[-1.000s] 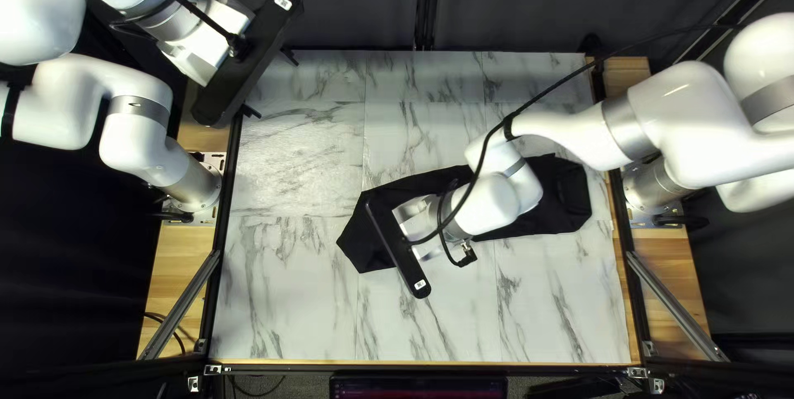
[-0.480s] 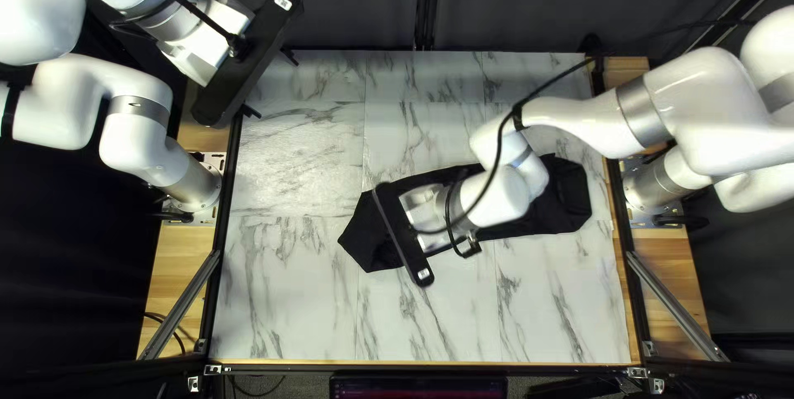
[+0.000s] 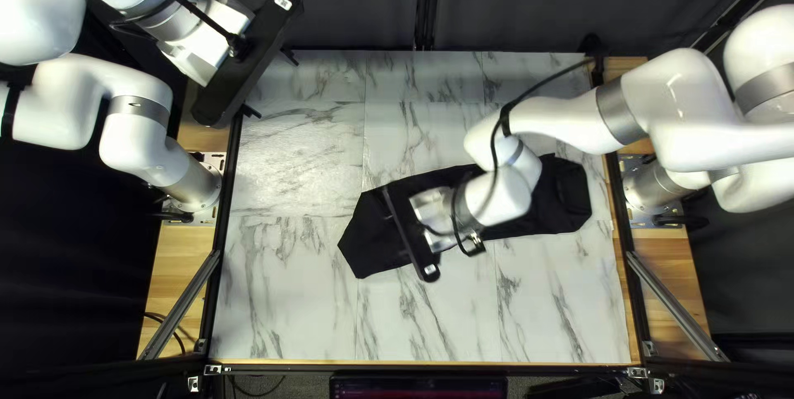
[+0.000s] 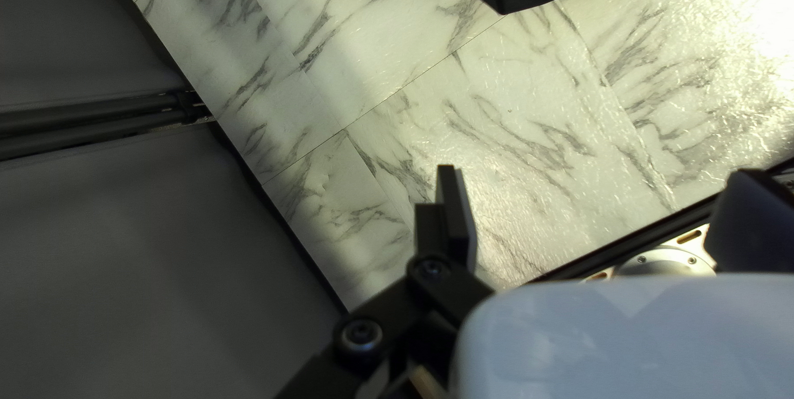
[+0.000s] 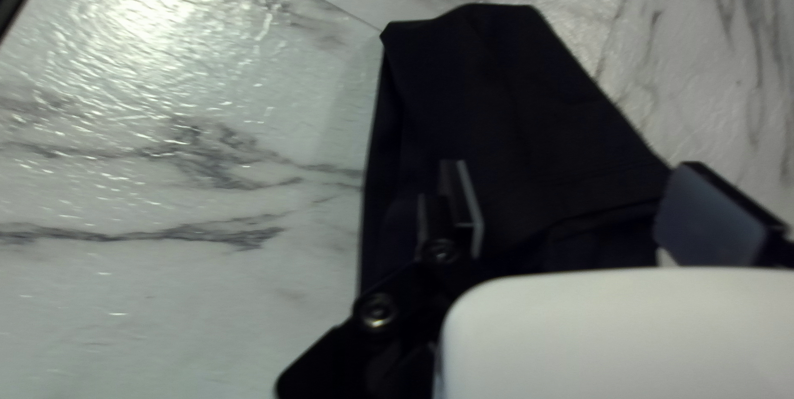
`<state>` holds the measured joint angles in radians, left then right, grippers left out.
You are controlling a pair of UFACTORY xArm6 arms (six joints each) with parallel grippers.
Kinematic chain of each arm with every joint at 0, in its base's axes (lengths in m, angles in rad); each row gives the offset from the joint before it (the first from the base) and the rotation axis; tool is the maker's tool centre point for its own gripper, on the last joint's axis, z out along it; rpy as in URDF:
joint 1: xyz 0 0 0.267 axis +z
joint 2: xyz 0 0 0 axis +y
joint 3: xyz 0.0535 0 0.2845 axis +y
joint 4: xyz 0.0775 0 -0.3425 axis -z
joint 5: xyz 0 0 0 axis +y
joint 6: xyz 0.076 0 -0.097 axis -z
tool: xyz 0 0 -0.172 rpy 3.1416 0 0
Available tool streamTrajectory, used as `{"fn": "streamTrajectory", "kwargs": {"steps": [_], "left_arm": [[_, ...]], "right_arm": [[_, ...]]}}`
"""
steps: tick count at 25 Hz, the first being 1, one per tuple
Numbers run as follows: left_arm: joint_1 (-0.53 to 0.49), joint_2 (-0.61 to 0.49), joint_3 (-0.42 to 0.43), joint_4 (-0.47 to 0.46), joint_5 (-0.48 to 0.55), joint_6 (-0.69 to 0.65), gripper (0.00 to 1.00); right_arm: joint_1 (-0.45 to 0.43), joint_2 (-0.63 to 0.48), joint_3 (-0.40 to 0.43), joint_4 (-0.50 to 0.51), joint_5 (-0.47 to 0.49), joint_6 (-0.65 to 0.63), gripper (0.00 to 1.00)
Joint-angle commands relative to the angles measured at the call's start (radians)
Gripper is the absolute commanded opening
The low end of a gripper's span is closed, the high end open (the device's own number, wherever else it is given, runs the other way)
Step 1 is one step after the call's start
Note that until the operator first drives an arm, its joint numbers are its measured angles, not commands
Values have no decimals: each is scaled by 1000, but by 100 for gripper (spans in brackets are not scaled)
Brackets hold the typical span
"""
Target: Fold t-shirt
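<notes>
From above, angular black cloth (image 3: 365,239) juts toward eight o'clock from under the spread right gripper (image 3: 411,235). The left gripper (image 3: 271,83) gapes.

Right arm (image 3: 558,118) reaching out, left arm (image 3: 132,118) folded back on itself.
From its base (image 3: 653,188), the right arm runs in bent segments toward the middle of the top left view, its wrist (image 3: 496,200) turned downward and the right claw (image 3: 408,234) at its end, fingers (image 5: 469,209) spread well apart. At the left of the top left view, the raised left arm doubles back, holding the left claw (image 3: 276,89) at a slant; its fingers (image 4: 457,213) also stand wide apart.
</notes>
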<state>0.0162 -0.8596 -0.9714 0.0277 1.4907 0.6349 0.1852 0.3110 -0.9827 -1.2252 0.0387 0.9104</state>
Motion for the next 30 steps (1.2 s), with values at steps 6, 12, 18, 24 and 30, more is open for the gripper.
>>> {"fn": "streamTrajectory", "kwargs": {"steps": [6, 12, 18, 24, 30], "left_arm": [[0, 0, 0, 0, 0, 0, 100], [0, 0, 0, 0, 0, 0, 100], [0, 0, 0, 0, 0, 0, 100], [0, 0, 0, 0, 0, 0, 100], [0, 0, 0, 0, 0, 0, 100]], "right_arm": [[133, 25, -24, -159, 60, 255, 100], [141, 13, 7, -254, 50, 376, 100], [85, -51, 87, -333, 27, 437, 100], [-26, -143, 199, -170, 4, 179, 100], [-162, -176, 275, 224, -80, -334, 100]]}}
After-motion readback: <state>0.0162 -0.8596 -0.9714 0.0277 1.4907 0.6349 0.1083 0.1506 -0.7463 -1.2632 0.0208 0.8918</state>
